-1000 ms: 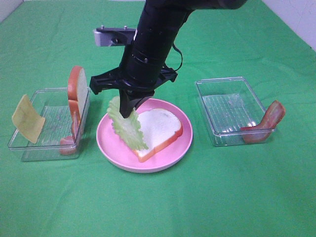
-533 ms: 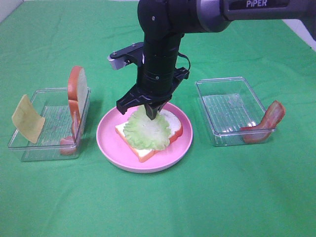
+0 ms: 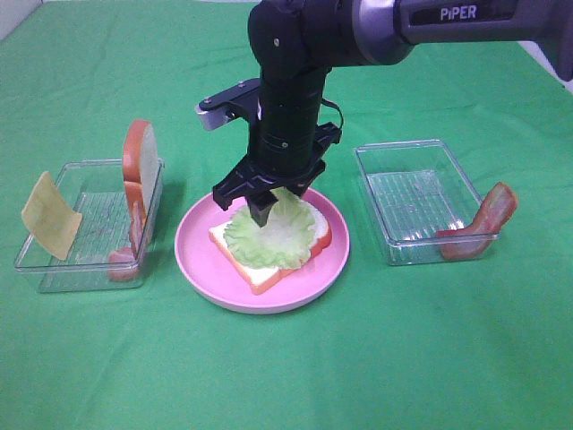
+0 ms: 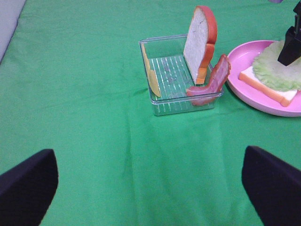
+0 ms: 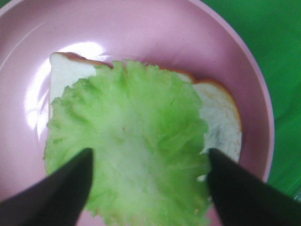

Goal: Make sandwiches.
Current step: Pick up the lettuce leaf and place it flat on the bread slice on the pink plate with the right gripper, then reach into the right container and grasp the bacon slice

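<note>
Pink plate [image 3: 195, 255] between left tray [image 3: 82, 274] and right tray [image 3: 416, 202] on green cloth [image 3: 403, 358].

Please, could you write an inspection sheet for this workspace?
Surface: green cloth, flat, clean.
Job's things: lettuce leaf flat on bread slice on pink plate; second bread slice, cheese square, bacon strip lean in left tray; other bacon strip leans at right tray corner.
Clutter: nothing seen.
Grippers: right gripper over lettuce, jaws apart, empty; left gripper open, over bare cloth.
Cables: black cable looped beside right arm's wrist.
Surroundings: pale floor past cloth's far corners.
</note>
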Controlling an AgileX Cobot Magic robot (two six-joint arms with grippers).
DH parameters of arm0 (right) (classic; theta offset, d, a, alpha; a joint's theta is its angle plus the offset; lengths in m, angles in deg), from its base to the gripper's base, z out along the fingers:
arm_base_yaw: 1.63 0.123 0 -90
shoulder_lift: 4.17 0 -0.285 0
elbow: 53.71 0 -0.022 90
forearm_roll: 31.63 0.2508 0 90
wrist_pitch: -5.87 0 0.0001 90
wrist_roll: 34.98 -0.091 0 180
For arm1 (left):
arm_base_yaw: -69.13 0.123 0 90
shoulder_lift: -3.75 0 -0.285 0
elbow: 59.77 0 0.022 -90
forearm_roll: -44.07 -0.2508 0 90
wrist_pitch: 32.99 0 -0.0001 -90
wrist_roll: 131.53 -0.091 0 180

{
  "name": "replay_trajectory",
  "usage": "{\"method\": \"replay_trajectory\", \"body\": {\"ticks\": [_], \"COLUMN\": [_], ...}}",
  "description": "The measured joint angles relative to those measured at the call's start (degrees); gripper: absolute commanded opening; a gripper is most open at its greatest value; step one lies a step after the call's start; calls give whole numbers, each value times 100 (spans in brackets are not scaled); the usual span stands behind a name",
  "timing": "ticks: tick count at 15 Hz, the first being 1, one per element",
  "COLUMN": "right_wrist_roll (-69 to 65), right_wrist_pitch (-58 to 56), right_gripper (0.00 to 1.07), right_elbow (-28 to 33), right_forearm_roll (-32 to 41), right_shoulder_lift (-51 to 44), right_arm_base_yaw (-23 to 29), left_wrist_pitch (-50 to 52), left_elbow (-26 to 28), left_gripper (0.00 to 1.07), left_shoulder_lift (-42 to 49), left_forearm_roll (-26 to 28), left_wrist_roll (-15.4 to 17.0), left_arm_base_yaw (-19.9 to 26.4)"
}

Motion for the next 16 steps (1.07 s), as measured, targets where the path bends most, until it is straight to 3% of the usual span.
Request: {"method": "replay_trajectory", "body": {"ticks": [8, 10, 12, 16], "right_wrist_roll": [-97, -567, -837, -900], "right_wrist_pitch": [-315, -556, -682, -1094], "right_gripper": [96, 96, 96, 96], "right_elbow": [0, 0, 0, 0], "right_forearm_roll": [-716, -1610, -1942, -1811], "right_shoulder_lift": [-607, -1197, -1467, -1919], "right_arm_base_yaw": [0, 0, -69, -1020], "left_wrist_pitch": [0, 0, 0, 0], "left_elbow": [0, 0, 0, 0], "left_gripper": [100, 100, 100, 100], "left_shoulder_lift": [0, 0, 0, 0], "left_forearm_roll": [0, 0, 0, 0], "left_wrist_roll": [0, 0, 0, 0], "left_arm_base_yaw": [0, 0, 0, 0]}}
